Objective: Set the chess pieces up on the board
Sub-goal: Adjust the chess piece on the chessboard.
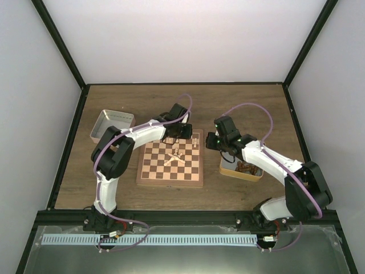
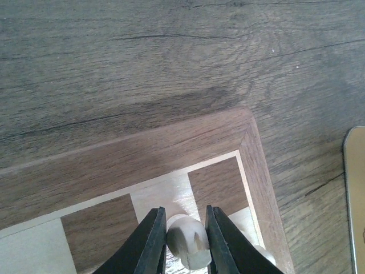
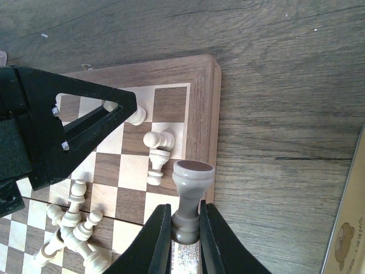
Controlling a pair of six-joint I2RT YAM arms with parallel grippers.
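The board lies mid-table, with a heap of fallen cream chess pieces at its middle. My left gripper is over the board's far right corner, shut on a cream piece held just above a cream square. My right gripper is at the board's right edge, shut on a cream piece with its flat base pointing away from the fingers. In the right wrist view two small pieces sit near the corner of the board, and the heap is at lower left.
A grey tray stands left of the board. A tray holding brown pieces stands right of it, under my right arm; its edge shows in both wrist views. My left gripper's black fingers fill the right wrist view's left side.
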